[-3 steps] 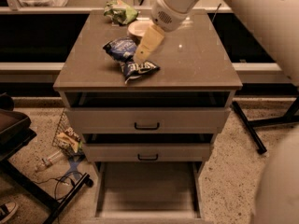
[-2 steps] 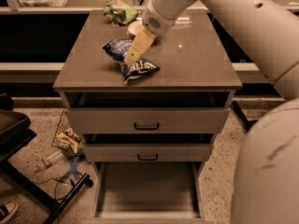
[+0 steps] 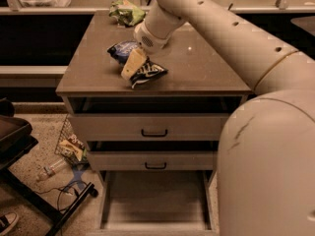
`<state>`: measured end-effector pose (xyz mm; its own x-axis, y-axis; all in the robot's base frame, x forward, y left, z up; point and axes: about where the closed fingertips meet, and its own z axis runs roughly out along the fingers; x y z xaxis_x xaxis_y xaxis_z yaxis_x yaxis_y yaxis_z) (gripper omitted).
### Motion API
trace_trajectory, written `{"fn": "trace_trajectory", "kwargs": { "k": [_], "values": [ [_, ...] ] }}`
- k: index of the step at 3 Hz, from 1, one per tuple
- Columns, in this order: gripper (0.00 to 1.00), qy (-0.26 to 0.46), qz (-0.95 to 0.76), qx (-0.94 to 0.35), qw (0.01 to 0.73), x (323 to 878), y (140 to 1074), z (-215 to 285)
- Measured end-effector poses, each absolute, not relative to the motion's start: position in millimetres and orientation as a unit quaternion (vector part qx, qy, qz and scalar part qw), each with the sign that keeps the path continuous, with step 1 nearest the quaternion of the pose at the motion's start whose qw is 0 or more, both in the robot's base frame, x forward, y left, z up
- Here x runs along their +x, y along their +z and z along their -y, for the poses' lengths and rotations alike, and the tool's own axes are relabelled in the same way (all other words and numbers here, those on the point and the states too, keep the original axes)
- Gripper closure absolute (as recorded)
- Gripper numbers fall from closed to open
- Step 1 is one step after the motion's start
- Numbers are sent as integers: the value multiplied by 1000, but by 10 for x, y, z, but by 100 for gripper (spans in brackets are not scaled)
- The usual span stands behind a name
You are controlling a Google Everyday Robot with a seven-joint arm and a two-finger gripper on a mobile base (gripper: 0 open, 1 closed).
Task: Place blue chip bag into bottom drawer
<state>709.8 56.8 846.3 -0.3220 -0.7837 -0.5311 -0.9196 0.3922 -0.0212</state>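
while the bottom drawer [image 3: 155, 205] stands pulled out beneath the table [image 3: 206, 68], the hand [image 3: 130, 70] down at the blue chip bag [image 3: 150, 73] near the table's front edge, whether it is open or gripping cannot be told, green snack bag [image 3: 127, 11] at the back

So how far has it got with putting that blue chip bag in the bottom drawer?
Done: the bottom drawer stands open. In hand: the gripper is down beside the blue chip bag on the cabinet top. Left: the bag is not lifted yet, so picking up, lowering and dropping it in remain.
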Motion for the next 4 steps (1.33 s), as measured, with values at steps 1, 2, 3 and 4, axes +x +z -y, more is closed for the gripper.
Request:
{"fn": "trace_trajectory", "kwargs": {
  "k": [1,2,3,4],
  "values": [
    [48,159,-798,-536,225,7108,8279,-708],
    [72,159,-798,-536,224,7108,8272,-714],
    [95,160,-798,-537,224,7107,8272,-720],
    [100,160,-798,-537,224,7107,8298,-721]
  ]
}}
